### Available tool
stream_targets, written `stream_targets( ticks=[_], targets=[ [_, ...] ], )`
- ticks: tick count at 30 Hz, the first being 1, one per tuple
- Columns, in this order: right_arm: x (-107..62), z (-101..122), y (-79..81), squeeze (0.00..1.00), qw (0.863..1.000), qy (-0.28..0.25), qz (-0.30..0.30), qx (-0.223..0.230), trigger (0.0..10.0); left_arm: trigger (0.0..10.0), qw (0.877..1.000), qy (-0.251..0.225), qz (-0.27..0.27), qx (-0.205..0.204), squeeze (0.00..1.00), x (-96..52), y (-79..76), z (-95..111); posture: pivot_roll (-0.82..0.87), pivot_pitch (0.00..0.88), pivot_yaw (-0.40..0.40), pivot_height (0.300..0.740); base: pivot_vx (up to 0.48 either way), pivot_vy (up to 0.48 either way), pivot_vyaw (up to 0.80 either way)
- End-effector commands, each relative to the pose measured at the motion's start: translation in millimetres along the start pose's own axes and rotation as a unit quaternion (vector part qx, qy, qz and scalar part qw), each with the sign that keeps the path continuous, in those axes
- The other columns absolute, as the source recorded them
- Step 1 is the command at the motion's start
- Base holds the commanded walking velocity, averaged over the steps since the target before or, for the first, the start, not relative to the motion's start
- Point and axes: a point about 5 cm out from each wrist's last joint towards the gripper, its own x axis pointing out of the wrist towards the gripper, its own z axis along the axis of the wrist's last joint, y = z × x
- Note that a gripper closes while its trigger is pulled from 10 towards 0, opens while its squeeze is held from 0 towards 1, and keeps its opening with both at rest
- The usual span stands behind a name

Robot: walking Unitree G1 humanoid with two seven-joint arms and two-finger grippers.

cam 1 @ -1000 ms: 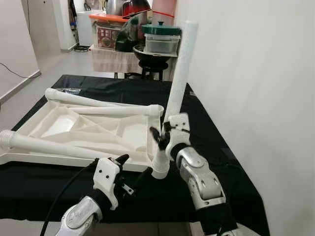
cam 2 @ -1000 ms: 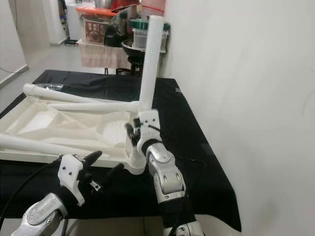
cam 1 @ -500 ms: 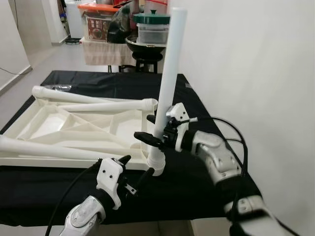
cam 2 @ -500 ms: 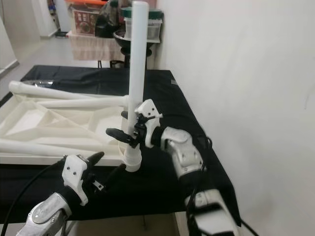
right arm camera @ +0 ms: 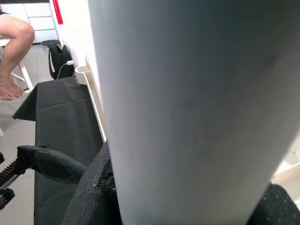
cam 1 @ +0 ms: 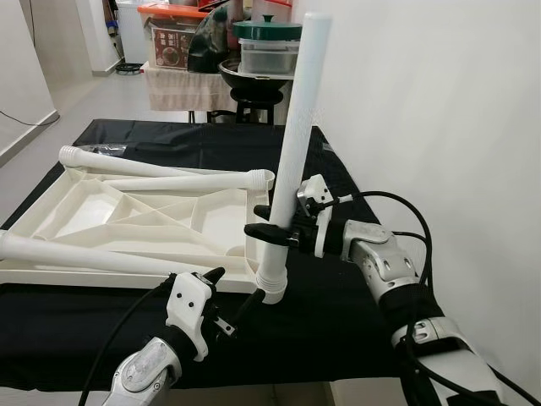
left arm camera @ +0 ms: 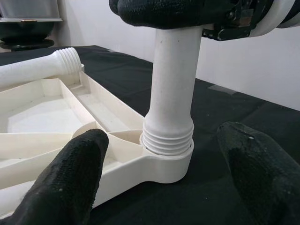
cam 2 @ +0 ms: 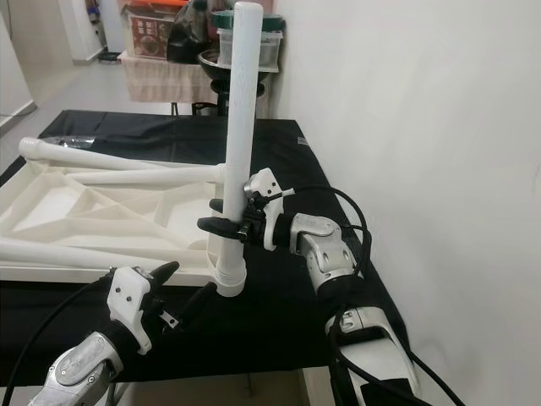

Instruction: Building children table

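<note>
A white plastic tabletop (cam 1: 127, 220) lies upside down on the black-clothed table (cam 1: 338, 330). One white leg (cam 1: 292, 144) stands nearly upright, its threaded end (left arm camera: 168, 137) seated in the near right corner socket (left arm camera: 164, 168). My right gripper (cam 1: 275, 230) is shut on this leg a little above the socket. My left gripper (cam 1: 230, 292) is open just in front of the socket, one finger (left arm camera: 70, 178) on each side of it, touching nothing. Three more legs lie on the tabletop: two along the far side (cam 1: 182, 182) and one across the near left (cam 1: 76, 254).
A white wall (cam 1: 439, 127) runs close along the table's right edge. Behind the table stands a rack (cam 1: 254, 68) of pots and containers. A person's bare legs (right arm camera: 14, 42) are in the right wrist view, beyond the table.
My right arm has swung out to the right around the leg, opening, then shutting on it again, and the leg now stands straighter. The left gripper has kept its place by the socket.
</note>
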Motion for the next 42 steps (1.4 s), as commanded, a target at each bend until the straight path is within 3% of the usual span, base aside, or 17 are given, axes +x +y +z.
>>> stream_targets(
  ticks=[1, 4, 5, 8, 9, 12, 15, 16, 22, 23, 26, 31, 32, 33, 34, 38, 42],
  targets=[
    [-22.1, -32, 0.6, 0.00, 0.993, 0.079, -0.091, 0.006, 0.0, 10.0, 1.000, -0.002, -0.005, -0.001, 0.00, -1.6, -1.3, 0, 0.02, 0.000, -0.112, 0.740, 0.000, 0.000, 0.00],
    [-22.1, -32, 0.6, 0.00, 0.993, 0.079, -0.091, 0.006, 0.0, 10.0, 1.000, -0.002, -0.005, -0.001, 0.00, -1.6, -1.3, 0, 0.02, 0.000, -0.112, 0.740, 0.000, 0.000, 0.00],
    [-20.3, -44, 2.5, 0.00, 0.956, 0.085, -0.278, 0.038, 0.0, 10.0, 1.000, -0.004, -0.014, -0.001, 0.00, -3.6, -2.4, 1, 0.02, 0.000, -0.114, 0.740, 0.000, 0.000, 0.00],
    [-20.3, -44, 2.5, 0.00, 0.956, 0.085, -0.278, 0.038, 0.0, 10.0, 1.000, -0.004, -0.014, -0.001, 0.00, -3.6, -2.4, 1, 0.02, 0.000, -0.114, 0.740, 0.000, 0.000, 0.00],
    [-10.3, -59, 34.1, 0.00, 0.938, 0.093, -0.323, 0.085, 0.0, 10.0, 1.000, -0.006, -0.020, -0.002, 0.00, -5.3, -2.5, 2, 0.02, 0.000, -0.104, 0.740, 0.000, 0.000, 0.00],
    [-10.3, -59, 34.1, 0.00, 0.938, 0.093, -0.323, 0.085, 0.0, 10.0, 1.000, -0.006, -0.020, -0.002, 0.00, -5.3, -2.5, 2, 0.02, 0.000, -0.104, 0.740, 0.000, 0.000, 0.00],
    [4.4, -60, 54.5, 0.00, 0.915, 0.089, -0.378, 0.112, 0.0, 10.0, 1.000, -0.007, -0.025, 0.008, 0.00, -8.3, -1.8, 3, 0.01, 0.000, -0.082, 0.740, 0.000, 0.000, 0.00],
    [10.4, -57, 51.9, 0.00, 0.919, 0.081, -0.370, 0.111, 10.0, 10.0, 1.000, -0.011, -0.023, -0.001, 0.00, -10.3, -3.0, 4, 0.01, 0.000, -0.081, 0.740, 0.000, 0.000, 0.00],
    [12.2, -52, 43.1, 0.00, 0.916, 0.073, -0.377, 0.112, 10.0, 10.0, 0.999, -0.018, -0.020, -0.023, 0.00, -13.3, -7.5, 7, 0.01, 0.000, -0.080, 0.740, 0.000, 0.000, 0.00],
    [6.6, -50, 41.6, 1.00, 0.907, 0.066, -0.395, 0.127, 10.0, 10.0, 0.999, -0.022, -0.020, -0.027, 0.00, -16.7, -14.1, 9, 0.01, 0.000, -0.084, 0.740, 0.000, 0.000, 0.00],
    [4.7, -51, 45.2, 1.00, 0.899, 0.071, -0.407, 0.145, 10.0, 10.0, 0.999, -0.024, -0.017, -0.026, 0.00, -16.0, -14.3, 8, 0.01, 0.000, -0.087, 0.740, 0.000, 0.000, 0.00],
    [10.1, -35, 48.5, 1.00, 0.927, 0.031, -0.342, 0.148, 10.0, 10.0, 0.999, -0.024, -0.021, -0.024, 0.00, -9.6, -13.3, 5, 0.01, 0.000, -0.090, 0.740, 0.000, 0.000, 0.00],
    [10.5, -29, 45.8, 0.25, 0.936, 0.020, -0.321, 0.139, 10.0, 10.0, 0.999, -0.025, -0.023, -0.027, 0.00, -8.9, -13.3, 5, 0.01, 0.000, -0.090, 0.740, 0.000, 0.000, 0.00],
    [10.5, -29, 45.8, 0.25, 0.936, 0.020, -0.321, 0.139, 10.0, 10.0, 0.999, -0.025, -0.023, -0.027, 0.00, -8.9, -13.3, 5, 0.01, 0.000, -0.090, 0.740, 0.000, 0.000, 0.00],
    [10.7, -26, 43.8, 0.00, 0.942, 0.012, -0.307, 0.134, 10.0, 10.0, 0.999, -0.026, -0.025, -0.029, 0.00, -8.4, -13.3, 5, 0.01, 0.000, -0.090, 0.740, 0.000, 0.000, 0.00],
    [2.5, -6, 14.3, 0.00, 0.986, -0.017, -0.164, 0.033, 10.0, 10.0, 0.998, -0.028, -0.036, -0.034, 0.00, -5.1, -14.8, 5, 0.01, 0.000, -0.095, 0.740, 0.000, 0.000, 0.00],
    [-1.2, -5, 7.2, 0.00, 0.994, -0.005, -0.106, 0.011, 8.9, 10.0, 0.998, -0.028, -0.038, -0.036, 0.00, -3.9, -15.7, 4, 0.02, 0.000, -0.098, 0.740, 0.000, 0.000, 0.00]
  ],
)
